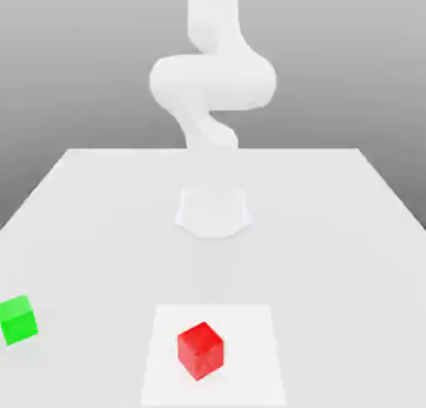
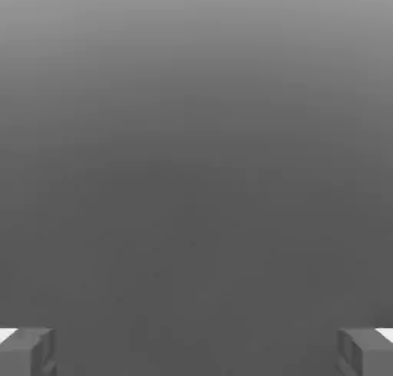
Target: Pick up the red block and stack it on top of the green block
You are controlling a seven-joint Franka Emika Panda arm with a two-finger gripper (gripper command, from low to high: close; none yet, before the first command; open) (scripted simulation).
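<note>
Red block (image 1: 200, 350) near the bench's (image 1: 316, 273) front edge; our claw (image 2: 196, 353), wide and empty, should align squarely with its faces.

The exterior view looked down across the tabletop (image 1: 316, 256) at the arm (image 1: 213, 82). The hand view looked out between the fingers (image 2: 27, 351), very close to them.

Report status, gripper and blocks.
Gripper open, empty. Red block on white square, unstacked. Green block apart, nothing on top.
</note>
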